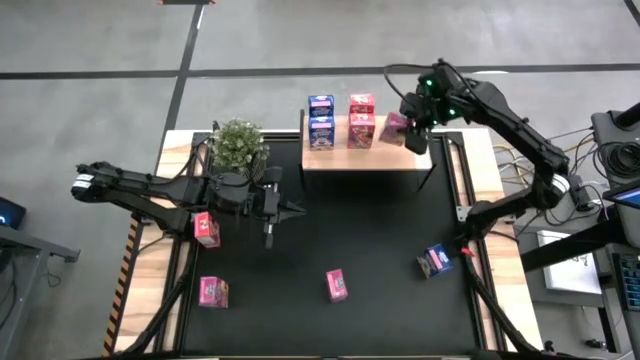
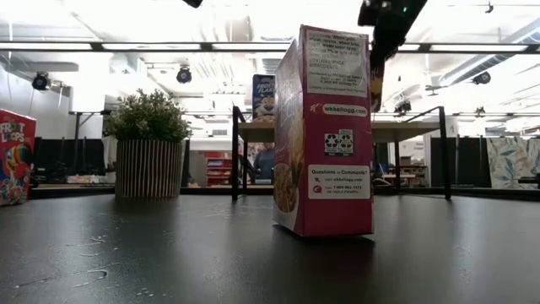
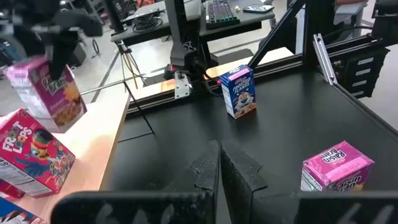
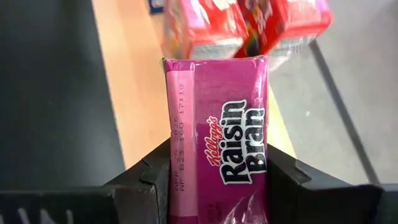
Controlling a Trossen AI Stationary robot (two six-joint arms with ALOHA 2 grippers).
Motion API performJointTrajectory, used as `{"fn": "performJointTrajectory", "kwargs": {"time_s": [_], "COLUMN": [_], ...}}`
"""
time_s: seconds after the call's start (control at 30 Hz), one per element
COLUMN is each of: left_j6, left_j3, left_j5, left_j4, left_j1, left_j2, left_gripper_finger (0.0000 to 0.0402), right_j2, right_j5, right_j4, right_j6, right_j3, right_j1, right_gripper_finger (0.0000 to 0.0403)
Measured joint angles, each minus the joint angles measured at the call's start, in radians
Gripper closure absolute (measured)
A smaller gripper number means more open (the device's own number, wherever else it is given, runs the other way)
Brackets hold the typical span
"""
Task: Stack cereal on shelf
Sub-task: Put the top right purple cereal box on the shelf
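high view, right gripper gripping cereal box

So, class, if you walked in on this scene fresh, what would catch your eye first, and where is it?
First, the right gripper holding a pink cereal box above the right end of the wooden shelf, where red and blue boxes already stand. Next, the leafy potted plant at the table's back left, beside the shut left gripper.

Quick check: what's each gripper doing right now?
Left gripper: shut, empty, over the black tabletop.
Right gripper: shut on a pink Raisin Bran box, above the shelf.
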Motion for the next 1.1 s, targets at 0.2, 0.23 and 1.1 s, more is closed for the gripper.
{"fn": "performJointTrajectory", "kwargs": {"time_s": [0.2,0.23,1.1], "left_j6": [0.000,0.000,0.000], "left_j3": [0.000,0.000,0.000], "left_j5": [0.000,0.000,0.000], "left_j4": [-0.005,-0.005,-0.008], "left_j1": [0.000,0.000,0.000], "left_j2": [0.000,0.000,0.000], "left_gripper_finger": [0.0402,0.0402,0.0402], "right_j2": [0.078,0.087,-0.053], "right_j5": [-0.011,-0.011,0.033], "right_j4": [-0.003,-0.003,-0.001], "right_j6": [-0.008,-0.008,0.221], "right_j3": [0.000,0.000,0.002], "right_j1": [-0.061,-0.063,-0.012], "right_gripper_finger": [0.0236,0.0231,0.0156]}}
